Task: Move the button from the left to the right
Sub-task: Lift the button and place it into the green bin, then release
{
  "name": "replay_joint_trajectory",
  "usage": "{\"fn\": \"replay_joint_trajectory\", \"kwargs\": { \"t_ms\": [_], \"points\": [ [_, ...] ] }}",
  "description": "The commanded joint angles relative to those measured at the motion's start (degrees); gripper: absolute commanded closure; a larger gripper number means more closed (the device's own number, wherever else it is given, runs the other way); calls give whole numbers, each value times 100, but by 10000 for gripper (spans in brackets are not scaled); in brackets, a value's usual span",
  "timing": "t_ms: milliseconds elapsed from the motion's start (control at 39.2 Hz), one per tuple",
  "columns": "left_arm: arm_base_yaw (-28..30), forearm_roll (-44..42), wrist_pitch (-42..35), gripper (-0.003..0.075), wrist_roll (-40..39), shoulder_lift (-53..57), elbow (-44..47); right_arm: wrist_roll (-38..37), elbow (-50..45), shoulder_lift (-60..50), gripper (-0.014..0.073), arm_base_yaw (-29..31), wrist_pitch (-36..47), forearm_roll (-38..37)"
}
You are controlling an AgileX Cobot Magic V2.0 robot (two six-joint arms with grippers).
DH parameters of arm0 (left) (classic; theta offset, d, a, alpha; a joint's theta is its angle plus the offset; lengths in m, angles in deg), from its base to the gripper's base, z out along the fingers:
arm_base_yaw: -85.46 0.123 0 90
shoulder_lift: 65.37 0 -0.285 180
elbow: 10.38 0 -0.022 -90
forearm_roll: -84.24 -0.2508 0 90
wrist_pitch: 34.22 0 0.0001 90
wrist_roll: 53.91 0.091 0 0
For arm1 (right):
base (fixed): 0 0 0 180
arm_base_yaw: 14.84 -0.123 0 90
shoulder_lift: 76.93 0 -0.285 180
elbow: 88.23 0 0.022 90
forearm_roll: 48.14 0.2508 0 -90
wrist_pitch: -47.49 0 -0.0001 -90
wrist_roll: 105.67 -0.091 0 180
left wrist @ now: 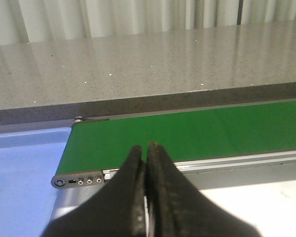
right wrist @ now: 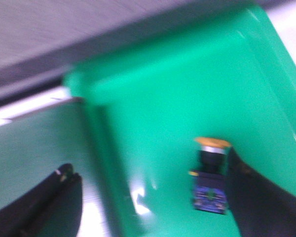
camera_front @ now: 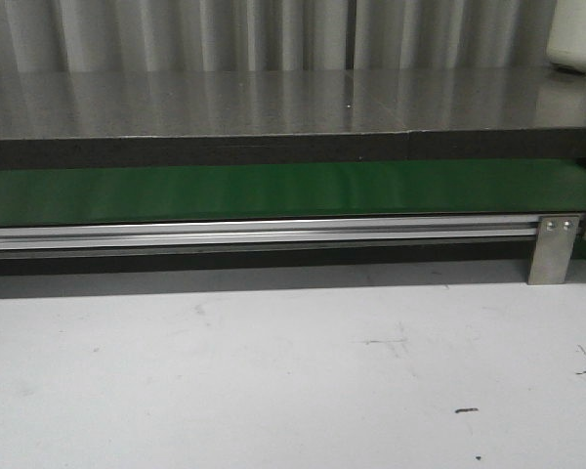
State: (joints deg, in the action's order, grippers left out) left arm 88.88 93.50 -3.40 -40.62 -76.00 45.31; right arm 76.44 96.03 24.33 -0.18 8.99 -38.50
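The button [right wrist: 209, 177] shows only in the right wrist view. It has a black boxy body and an orange-yellow cap, and it lies on its side inside a bright green bin [right wrist: 177, 84]. My right gripper [right wrist: 148, 163] is open wide above the bin. One finger [right wrist: 256, 192] is right beside the button and the other [right wrist: 59, 197] is outside the bin wall. The view is blurred. My left gripper [left wrist: 145, 147] is shut and empty, over the near rail at the left end of the green belt [left wrist: 197, 131]. Neither gripper shows in the front view.
The green belt [camera_front: 273, 191] runs across the front view behind an aluminium rail [camera_front: 254, 233] with a metal bracket [camera_front: 554, 249]. A grey counter [camera_front: 273, 98] lies behind it, with a white object [camera_front: 578, 34] at the far right. A blue surface [left wrist: 19, 173] lies off the belt's left end.
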Motion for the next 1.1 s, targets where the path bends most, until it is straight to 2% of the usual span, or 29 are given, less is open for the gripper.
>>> {"fn": "replay_joint_trajectory", "kwargs": {
  "t_ms": [0, 51, 153, 229, 331, 459, 586, 892, 1071],
  "points": [
    [-32, 85, -426, 741, -55, -64, -132, 128, 185, -623, 183, -520, 197, 99],
    [-32, 85, -426, 741, -55, -64, -132, 156, 185, -764, 296, -812, 210, 99],
    [-32, 85, -426, 741, -55, -64, -132, 198, 185, -1002, 468, -1290, 264, 99],
    [-32, 85, -426, 741, -55, -64, -132, 317, 185, -1156, 573, -1548, 296, 99],
    [-32, 85, -426, 741, -55, -64, -132, 614, 150, -1385, 662, -1781, 374, 99],
    [-32, 85, -426, 741, -55, -64, -132, 792, -191, -1856, 662, -2041, 674, 99],
    [-32, 85, -426, 741, -55, -64, -132, 796, -975, -2559, 662, -2194, 983, 99],
    [-32, 85, -426, 741, -55, -64, -132, 796, -3822, -4800, 662, -2206, 2445, 99],
    [-32, 85, -426, 741, -55, -64, -132, 791, -5122, -6339, 662, -2206, 2476, 99]
  ]
}}
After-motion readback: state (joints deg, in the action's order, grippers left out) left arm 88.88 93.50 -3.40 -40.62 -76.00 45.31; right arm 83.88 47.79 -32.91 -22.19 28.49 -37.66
